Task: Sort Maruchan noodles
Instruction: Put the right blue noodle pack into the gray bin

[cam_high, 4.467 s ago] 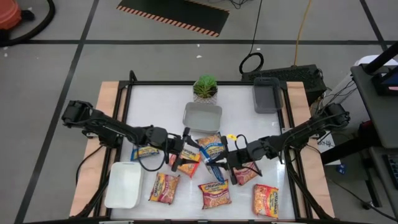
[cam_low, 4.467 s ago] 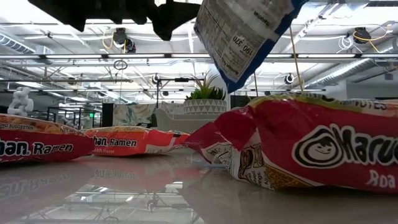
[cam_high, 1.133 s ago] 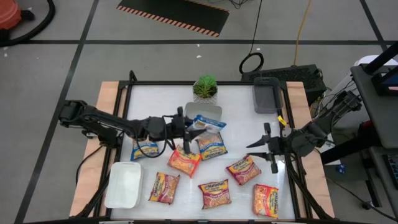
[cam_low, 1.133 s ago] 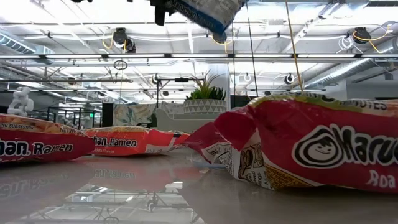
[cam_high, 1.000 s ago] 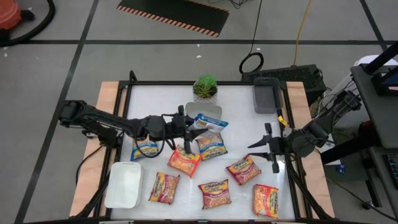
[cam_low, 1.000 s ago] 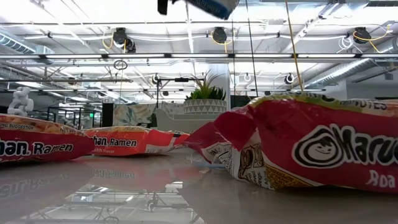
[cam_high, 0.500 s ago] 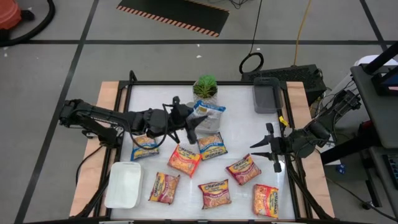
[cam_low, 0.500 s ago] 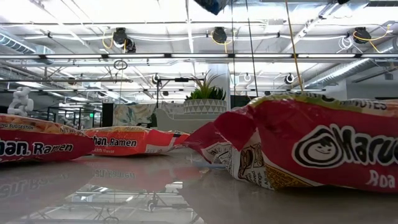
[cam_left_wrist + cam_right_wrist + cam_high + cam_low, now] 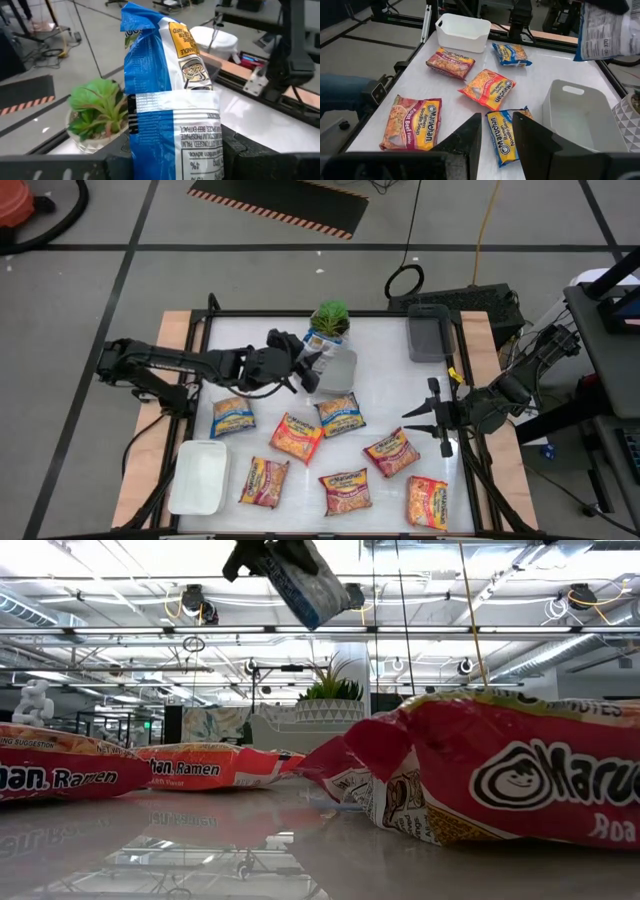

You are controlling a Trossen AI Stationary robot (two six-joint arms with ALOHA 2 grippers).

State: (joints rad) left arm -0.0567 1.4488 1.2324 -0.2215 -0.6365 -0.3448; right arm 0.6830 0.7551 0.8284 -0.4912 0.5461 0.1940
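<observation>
While the left hand grips a blue packet above the grey tray, near the plant, the right hand hovers right. Its fingers are slightly parted, holding nothing.

Two dark jointed arms (black cabling)
</observation>
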